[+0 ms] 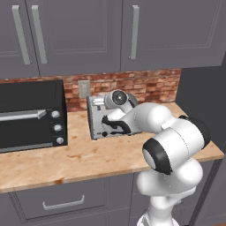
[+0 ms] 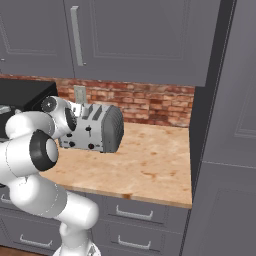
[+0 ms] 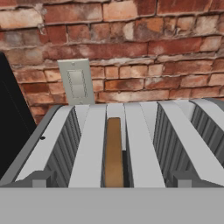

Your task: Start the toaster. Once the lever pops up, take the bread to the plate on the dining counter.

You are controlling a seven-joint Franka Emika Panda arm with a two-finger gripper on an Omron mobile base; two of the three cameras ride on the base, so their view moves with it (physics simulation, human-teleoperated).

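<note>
The silver-grey toaster [image 1: 94, 118] [image 2: 102, 129] stands on the narrow wood counter [image 2: 150, 162] against the brick wall. In the hand view I look along its top [image 3: 92, 148]. A brown slice of bread [image 3: 113, 153] stands on edge in one of the middle slots. My gripper [image 1: 113, 125] hangs just above the toaster's front, open, with nothing between its fingers. My own arm hides part of the toaster's front in both base views. The plate and the dining counter are out of view.
A black toaster oven [image 1: 31, 114] [image 2: 25, 97] stands left of the toaster. A wall outlet [image 3: 76, 82] sits on the brick behind it. Grey cabinets hang above, and a tall grey cabinet [image 2: 225, 150] closes the counter's right end. Bare counter [image 1: 66, 159] lies in front.
</note>
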